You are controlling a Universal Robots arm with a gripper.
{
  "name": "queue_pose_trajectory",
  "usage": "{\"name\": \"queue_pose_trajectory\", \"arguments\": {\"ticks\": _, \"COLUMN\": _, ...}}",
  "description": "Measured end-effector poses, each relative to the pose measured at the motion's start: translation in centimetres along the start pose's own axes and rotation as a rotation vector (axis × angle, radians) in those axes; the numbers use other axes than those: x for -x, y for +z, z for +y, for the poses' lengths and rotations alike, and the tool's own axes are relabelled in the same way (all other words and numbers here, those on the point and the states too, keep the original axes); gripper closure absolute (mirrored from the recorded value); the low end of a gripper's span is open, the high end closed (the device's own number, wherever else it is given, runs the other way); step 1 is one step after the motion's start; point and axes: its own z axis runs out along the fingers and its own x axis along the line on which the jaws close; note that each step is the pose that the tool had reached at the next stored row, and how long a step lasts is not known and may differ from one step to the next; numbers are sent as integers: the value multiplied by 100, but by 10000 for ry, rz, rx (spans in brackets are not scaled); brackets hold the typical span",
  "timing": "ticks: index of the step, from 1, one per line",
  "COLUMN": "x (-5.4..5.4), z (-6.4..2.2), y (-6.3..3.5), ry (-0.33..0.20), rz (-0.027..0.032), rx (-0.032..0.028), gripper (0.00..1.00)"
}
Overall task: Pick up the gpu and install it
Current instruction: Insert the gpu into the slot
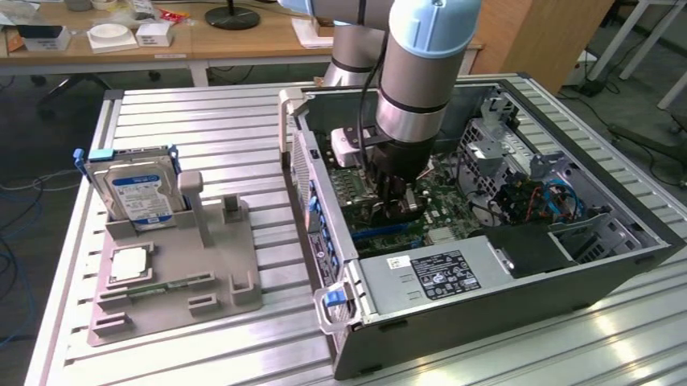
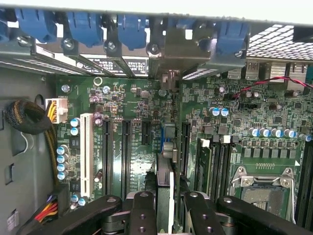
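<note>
The gpu (image 2: 166, 166) shows edge-on in the wrist view as a thin dark card standing upright over the motherboard's (image 2: 127, 105) slots. Its silver end bracket (image 2: 171, 73) reaches toward the case's rear slot openings. My gripper (image 2: 168, 215) is shut on it, one black finger (image 2: 142, 210) on each side of the card. In the exterior view my gripper (image 1: 393, 205) reaches down into the open computer case (image 1: 601, 265), low over the green motherboard (image 1: 446, 217), and the gpu is mostly hidden behind the fingers.
A grey fixture (image 1: 172, 289) on the exterior view's left holds a hard drive (image 1: 134, 189) and a CPU chip (image 1: 129, 264). Inside the case are the power supply (image 1: 435, 273), drive cage (image 1: 499, 145), blue slot latches (image 2: 85, 27), a white slot (image 2: 87, 152), CPU socket (image 2: 261, 191) and a cable bundle (image 2: 24, 117).
</note>
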Motion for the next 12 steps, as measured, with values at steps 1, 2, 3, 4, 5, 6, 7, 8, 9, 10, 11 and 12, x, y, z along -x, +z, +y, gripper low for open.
{"name": "queue_pose_trajectory", "arguments": {"ticks": 1, "x": 0, "z": 0, "y": 3, "ry": 8, "rz": 1, "rx": 0, "gripper": 73}}
{"name": "queue_pose_trajectory", "arguments": {"ticks": 2, "x": 0, "z": 0, "y": 3, "ry": 8, "rz": 2, "rx": 0, "gripper": 73}}
{"name": "queue_pose_trajectory", "arguments": {"ticks": 3, "x": 0, "z": 0, "y": 3, "ry": 8, "rz": 2, "rx": 0, "gripper": 73}}
{"name": "queue_pose_trajectory", "arguments": {"ticks": 4, "x": -1, "z": 0, "y": 3, "ry": 8, "rz": 3, "rx": 0, "gripper": 73}}
{"name": "queue_pose_trajectory", "arguments": {"ticks": 5, "x": -5, "z": 0, "y": 3, "ry": 8, "rz": 2, "rx": 0, "gripper": 73}}
{"name": "queue_pose_trajectory", "arguments": {"ticks": 6, "x": -11, "z": 0, "y": 4, "ry": 7, "rz": 1, "rx": 0, "gripper": 73}}
{"name": "queue_pose_trajectory", "arguments": {"ticks": 7, "x": -14, "z": 1, "y": 5, "ry": 8, "rz": 1, "rx": 0, "gripper": 73}}
{"name": "queue_pose_trajectory", "arguments": {"ticks": 8, "x": -14, "z": 1, "y": 5, "ry": 9, "rz": 2, "rx": 0, "gripper": 73}}
{"name": "queue_pose_trajectory", "arguments": {"ticks": 9, "x": -14, "z": 1, "y": 5, "ry": 10, "rz": 2, "rx": 0, "gripper": 73}}
{"name": "queue_pose_trajectory", "arguments": {"ticks": 10, "x": -15, "z": 0, "y": 5, "ry": 8, "rz": 2, "rx": 0, "gripper": 73}}
{"name": "queue_pose_trajectory", "arguments": {"ticks": 11, "x": -15, "z": 0, "y": 5, "ry": 8, "rz": 3, "rx": 0, "gripper": 73}}
{"name": "queue_pose_trajectory", "arguments": {"ticks": 12, "x": -15, "z": 0, "y": 5, "ry": 8, "rz": 3, "rx": 1, "gripper": 73}}
